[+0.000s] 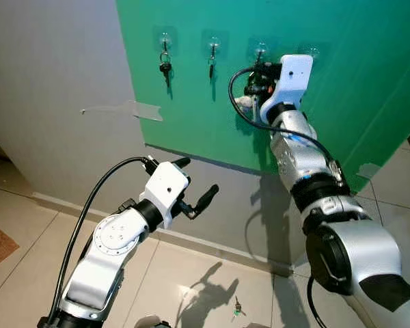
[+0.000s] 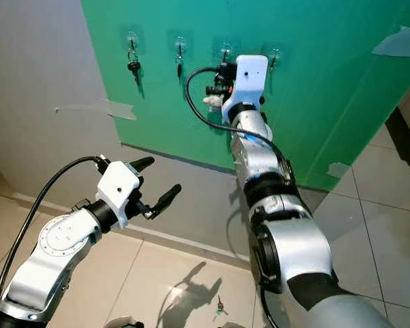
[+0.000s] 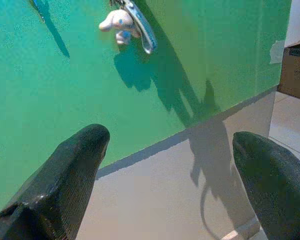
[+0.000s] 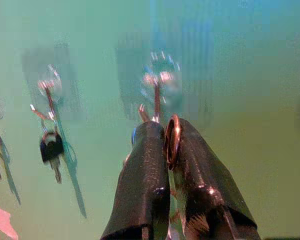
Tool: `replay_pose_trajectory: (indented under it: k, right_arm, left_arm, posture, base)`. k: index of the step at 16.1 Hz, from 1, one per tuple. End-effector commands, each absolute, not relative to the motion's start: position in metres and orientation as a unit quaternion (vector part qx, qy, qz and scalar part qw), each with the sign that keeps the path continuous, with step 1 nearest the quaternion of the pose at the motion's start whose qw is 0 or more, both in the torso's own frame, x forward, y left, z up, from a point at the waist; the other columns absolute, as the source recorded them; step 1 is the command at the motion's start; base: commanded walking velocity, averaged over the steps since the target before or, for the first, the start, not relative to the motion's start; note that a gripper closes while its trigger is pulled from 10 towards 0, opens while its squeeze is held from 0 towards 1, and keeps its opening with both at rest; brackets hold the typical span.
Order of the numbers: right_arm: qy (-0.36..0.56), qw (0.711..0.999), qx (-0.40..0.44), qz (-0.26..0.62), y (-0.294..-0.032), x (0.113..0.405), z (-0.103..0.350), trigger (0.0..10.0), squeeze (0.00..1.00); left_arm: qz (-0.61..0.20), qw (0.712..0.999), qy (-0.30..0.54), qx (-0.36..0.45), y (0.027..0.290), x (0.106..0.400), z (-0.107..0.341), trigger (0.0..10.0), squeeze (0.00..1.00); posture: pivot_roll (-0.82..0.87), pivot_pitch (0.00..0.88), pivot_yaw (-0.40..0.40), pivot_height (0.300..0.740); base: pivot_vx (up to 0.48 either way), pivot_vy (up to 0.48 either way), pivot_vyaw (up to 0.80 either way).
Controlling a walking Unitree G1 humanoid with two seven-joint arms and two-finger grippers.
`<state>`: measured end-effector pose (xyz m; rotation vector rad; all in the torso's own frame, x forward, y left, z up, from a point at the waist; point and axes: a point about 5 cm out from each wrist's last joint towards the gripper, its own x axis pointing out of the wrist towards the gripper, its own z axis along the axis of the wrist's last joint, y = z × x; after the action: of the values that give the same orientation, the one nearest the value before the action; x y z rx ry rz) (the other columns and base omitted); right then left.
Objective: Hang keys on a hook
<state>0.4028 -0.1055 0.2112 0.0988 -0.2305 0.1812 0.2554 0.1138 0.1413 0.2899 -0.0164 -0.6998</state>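
Observation:
My right gripper [image 1: 257,74] is raised against the green board [image 1: 369,102], just below the third clear hook [image 1: 261,49]. In the right wrist view its fingers are shut on a metal key ring [image 4: 172,140], which sits right under that hook [image 4: 157,87] without touching it, as far as I can tell. A white plush charm [image 1: 244,102] and a blue strap [image 3: 142,30] dangle from the ring. My left gripper [image 1: 197,179] hovers open and holds nothing, low in front of the grey wall.
Two hooks to the left carry keys: a black-headed key [image 1: 165,67] and a smaller one [image 1: 211,65]. A fourth hook [image 1: 313,49] is bare. A small key-like object [image 1: 237,309] lies on the tiled floor. Tape [image 1: 140,109] sticks to the wall.

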Motion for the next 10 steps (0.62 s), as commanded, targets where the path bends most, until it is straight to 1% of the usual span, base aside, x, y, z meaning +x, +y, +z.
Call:
replay_pose_trajectory:
  k: [1,8,10]
  right_arm:
    - [-0.114,0.988,0.048,0.091,-0.1050,0.4017,0.2100,10.0,0.00]
    - [-0.106,0.988,0.049,0.098,-0.1012,0.3973,0.2031,10.0,0.00]
    - [-0.102,0.988,0.051,0.101,-0.0999,0.3959,0.2007,10.0,0.00]
  left_arm:
    - [-0.348,0.925,-0.014,0.153,0.1110,0.2563,0.1437,10.0,0.00]
    - [-0.345,0.926,-0.017,0.153,0.1093,0.2561,0.1445,10.0,0.00]
    - [-0.339,0.927,-0.032,0.155,0.1087,0.2577,0.1479,10.0,0.00]
  posture:
    - [0.07,0.000,-0.022,0.718]
    - [0.07,0.000,-0.030,0.718]
    - [0.07,0.000,-0.027,0.718]
  base:
    - [0.000,0.000,0.00]
    - [0.000,0.000,0.00]
    - [0.000,0.000,0.00]
